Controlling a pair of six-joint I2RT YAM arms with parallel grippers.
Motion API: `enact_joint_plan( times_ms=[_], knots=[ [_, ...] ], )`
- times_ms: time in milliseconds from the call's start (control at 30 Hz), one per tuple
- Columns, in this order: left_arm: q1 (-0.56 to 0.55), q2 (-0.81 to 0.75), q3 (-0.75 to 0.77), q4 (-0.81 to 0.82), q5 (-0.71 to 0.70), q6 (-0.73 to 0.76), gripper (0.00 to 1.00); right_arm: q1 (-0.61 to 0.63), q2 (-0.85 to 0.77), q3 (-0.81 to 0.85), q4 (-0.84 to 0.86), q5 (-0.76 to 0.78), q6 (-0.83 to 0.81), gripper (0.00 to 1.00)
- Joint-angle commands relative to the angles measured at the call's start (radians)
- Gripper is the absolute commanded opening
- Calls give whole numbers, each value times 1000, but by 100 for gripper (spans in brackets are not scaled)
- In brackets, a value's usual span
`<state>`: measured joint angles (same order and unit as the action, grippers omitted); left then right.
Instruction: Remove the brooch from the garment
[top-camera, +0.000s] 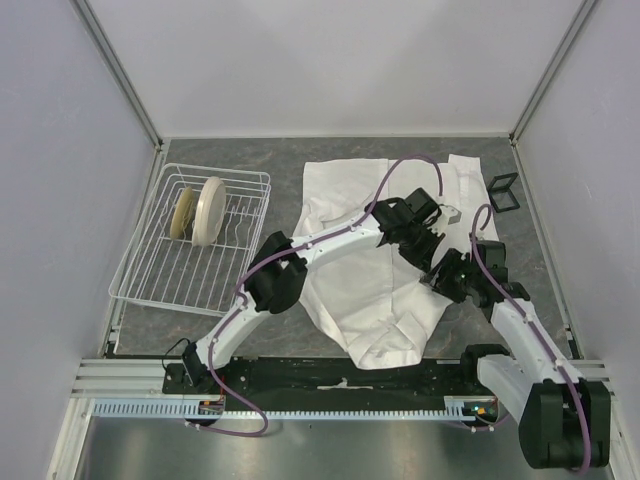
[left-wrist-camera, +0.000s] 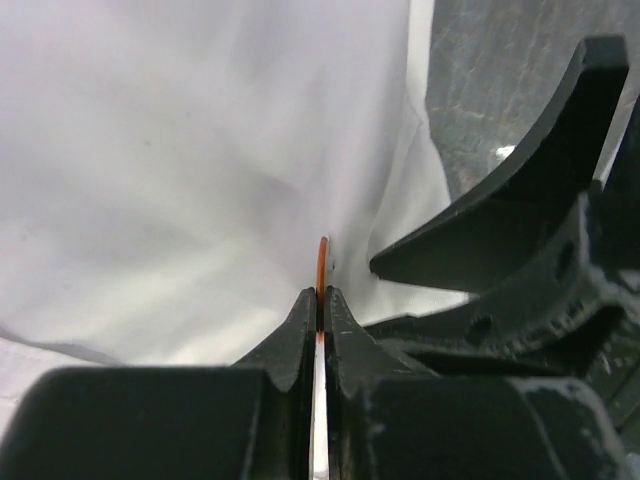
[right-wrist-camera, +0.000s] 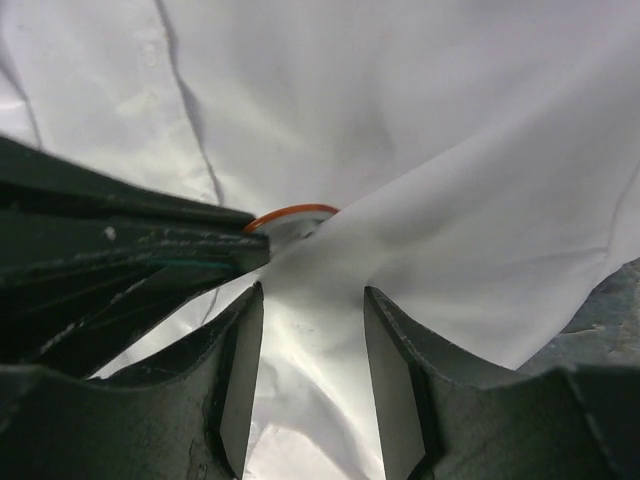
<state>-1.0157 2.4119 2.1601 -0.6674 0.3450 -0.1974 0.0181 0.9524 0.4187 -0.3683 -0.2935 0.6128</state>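
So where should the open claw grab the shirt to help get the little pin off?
Probably the raised fold of shirt right beside the brooch, coming straight in: that ridge runs between the open fingers of the right gripper, while the left gripper pinches the brooch's thin edge.

You see: shirt (top-camera: 370, 290) mid-way on table (top-camera: 250, 155) | brooch (left-wrist-camera: 322, 262) on its right half | rack (top-camera: 150, 280) left of it, plates (top-camera: 205, 208) in rack | stand (top-camera: 503, 192) behind-right.

We see a dark grey mottled bench (top-camera: 250, 160) boxed in by plain pale walls: back wall (top-camera: 330, 60), left wall (top-camera: 50, 200), right wall (top-camera: 600, 150). Slim metal posts (top-camera: 118, 70) mark the rear corners. A silver slotted rail (top-camera: 120, 378) runs along the near edge. Light is soft and even.
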Motion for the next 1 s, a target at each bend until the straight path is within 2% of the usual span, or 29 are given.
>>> enact_joint_plan(
  times_ms=[0, 233, 267, 367, 433, 467, 567, 767, 833, 933, 967],
  knots=[
    [17, 36, 122, 22, 135, -40, 2, 8, -115, -8, -14, -24, 7, 51],
    [25, 24, 136, -38, 161, -14, 2, 8, -133, -26, -9, 50, 18, 43],
    [25, 15, 104, -37, 160, -7, 2, 8, -118, -23, -11, 72, 18, 38],
    [26, -16, 52, -38, 118, 24, 2, 8, -89, -20, -21, 96, 33, 31],
    [28, -23, 43, -43, 103, 41, 2, 8, -72, -24, -46, 114, 56, 27],
    [28, -27, 40, -43, 92, 52, 2, 6, -51, -31, -58, 131, 65, 21],
    [29, -27, 41, -38, 65, 72, 2, 6, -3, -57, -72, 163, 97, 15],
    [34, -27, 46, -32, 83, 92, 2, 6, 28, -38, -41, 152, 82, 14],
    [39, -42, 44, -28, 104, 90, 2, 8, 8, -18, -73, 201, 74, 15],
    [48, -53, 52, -32, 150, 81, 2, 8, -10, 5, -98, 188, 73, 18],
    [49, -54, 55, -37, 157, 75, 2, 6, -23, 23, -109, 171, 70, 23]
  ],
)
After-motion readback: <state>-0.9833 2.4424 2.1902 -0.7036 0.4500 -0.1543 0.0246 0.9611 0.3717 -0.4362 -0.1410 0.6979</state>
